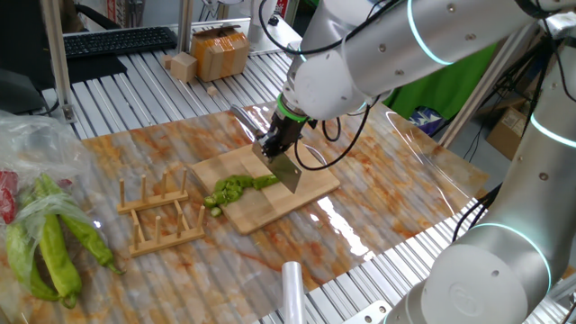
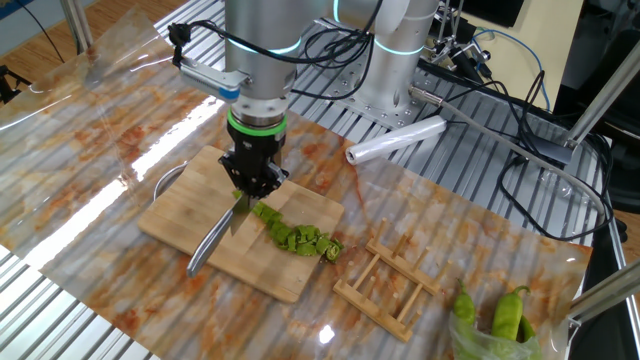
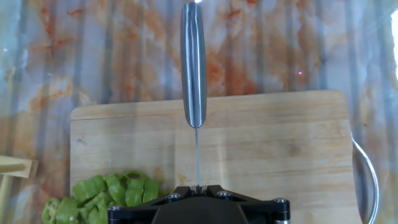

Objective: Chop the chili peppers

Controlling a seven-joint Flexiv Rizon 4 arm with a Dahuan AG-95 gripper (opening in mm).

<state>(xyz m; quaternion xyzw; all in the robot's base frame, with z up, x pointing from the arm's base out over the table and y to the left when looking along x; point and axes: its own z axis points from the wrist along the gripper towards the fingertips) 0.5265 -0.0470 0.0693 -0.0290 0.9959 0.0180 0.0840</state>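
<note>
The chili peppers (image 1: 236, 187) lie as a row of bright-green chunks and rings on the wooden cutting board (image 1: 288, 200). My gripper (image 1: 274, 144) is shut on a steel knife (image 1: 288, 173), with the blade held edge down. The blade stands just beside the end of the chili row. From the other side, the gripper (image 2: 252, 182) hangs over the board (image 2: 185, 215) with the knife handle (image 2: 208, 248) sticking out toward the board's edge, and the chili pieces (image 2: 297, 236) trail away to the right. In the hand view the knife (image 3: 193, 68) runs straight ahead of the gripper (image 3: 198, 188), and the chili pieces (image 3: 106, 196) lie at lower left.
A wooden peg rack (image 1: 160, 214) stands next to the board. Larger whole green peppers (image 1: 49, 247) lie in a plastic bag at the table's end. A roll of clear wrap (image 2: 395, 140) lies near the arm's base. A cardboard box (image 1: 220, 49) sits at the back.
</note>
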